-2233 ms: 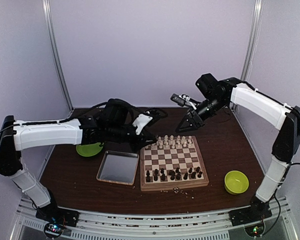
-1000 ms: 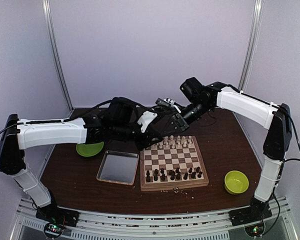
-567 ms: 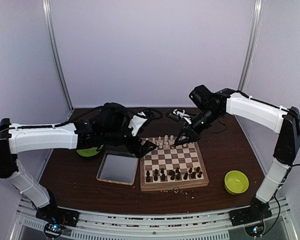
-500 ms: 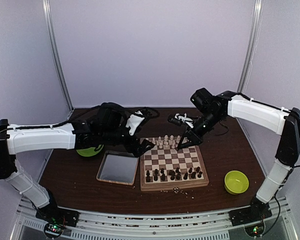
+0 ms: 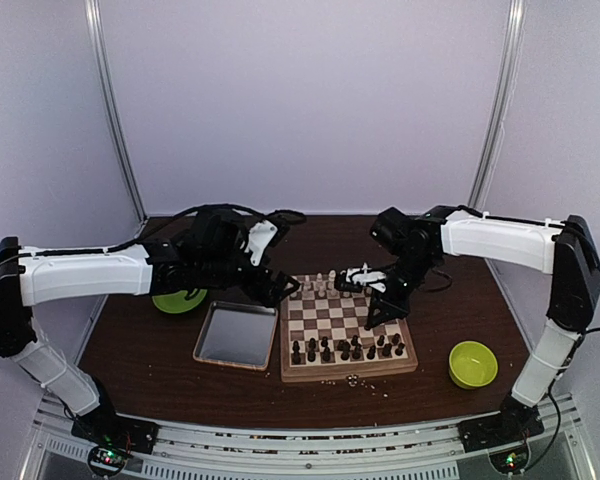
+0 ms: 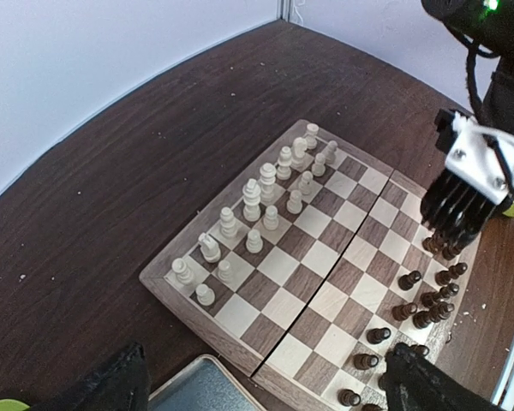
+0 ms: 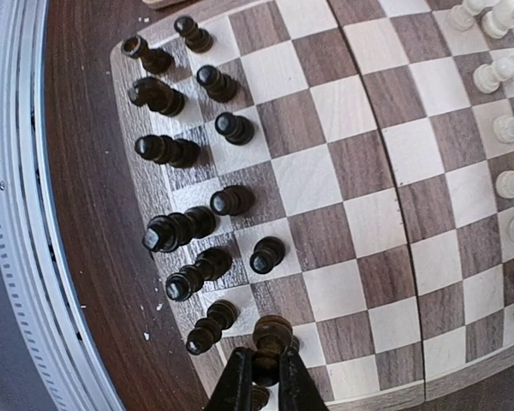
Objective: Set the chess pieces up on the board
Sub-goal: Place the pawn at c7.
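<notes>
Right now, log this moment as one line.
left gripper: open, empty, near board far-left corner | right gripper: shut on dark piece, over dark-side squares

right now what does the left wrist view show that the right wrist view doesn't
Left wrist only: most of the board, both rows of pale pieces, a tray corner, the open left gripper, and the right gripper seen from outside, over the dark side.
Right wrist only: a close look at that gripper shut on a dark piece, plus the rail past the table edge.
Both: the board, the dark pieces and some pale pieces.
</notes>
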### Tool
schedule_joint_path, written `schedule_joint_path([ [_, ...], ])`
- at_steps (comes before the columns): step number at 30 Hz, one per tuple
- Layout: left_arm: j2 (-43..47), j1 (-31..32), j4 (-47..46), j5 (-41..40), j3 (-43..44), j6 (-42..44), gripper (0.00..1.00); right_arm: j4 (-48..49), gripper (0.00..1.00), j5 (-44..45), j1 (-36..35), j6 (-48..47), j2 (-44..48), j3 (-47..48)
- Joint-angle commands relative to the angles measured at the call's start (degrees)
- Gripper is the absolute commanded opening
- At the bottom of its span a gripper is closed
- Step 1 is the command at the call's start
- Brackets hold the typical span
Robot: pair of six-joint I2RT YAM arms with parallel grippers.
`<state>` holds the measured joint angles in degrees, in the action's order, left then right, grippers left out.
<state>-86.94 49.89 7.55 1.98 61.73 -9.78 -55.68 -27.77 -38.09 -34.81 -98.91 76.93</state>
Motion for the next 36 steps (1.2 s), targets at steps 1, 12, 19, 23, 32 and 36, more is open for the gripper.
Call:
schedule_joint_path([
  [1, 0.3, -0.3, -2.1, 0.1, 0.9, -1.5, 0.98, 0.6, 0.09, 3.5, -1.1, -1.7, -1.6, -2.2],
  [12, -1.1, -0.3, -1.6, 2.2, 2.2, -1.9, 0.98, 2.0, 0.10, 3.9, -1.9, -1.0, -3.9, -3.0],
  [19, -1.2, -0.3, -1.4, 2.6, 2.2, -1.8, 0.98, 2.4, 0.10, 4.1, -2.4, -0.7, -5.2, -2.4],
  [23, -1.1, -0.3, -1.3, 2.6, 1.9, -1.8, 0.98, 2.8, 0.11, 4.9, -2.6, -0.4, -5.8, -2.4],
  [32, -1.5, -0.3, -1.3, 3.0, 2.2, -1.6, 0.98, 3.7, 0.11, 5.6, -2.6, 0.8, -6.6, -2.2],
  [36, -1.7, -0.3, -1.1, 3.2, 2.3, -1.4, 0.98, 3.7, 0.16, 5.9, -2.6, 0.8, -6.6, -2.1],
])
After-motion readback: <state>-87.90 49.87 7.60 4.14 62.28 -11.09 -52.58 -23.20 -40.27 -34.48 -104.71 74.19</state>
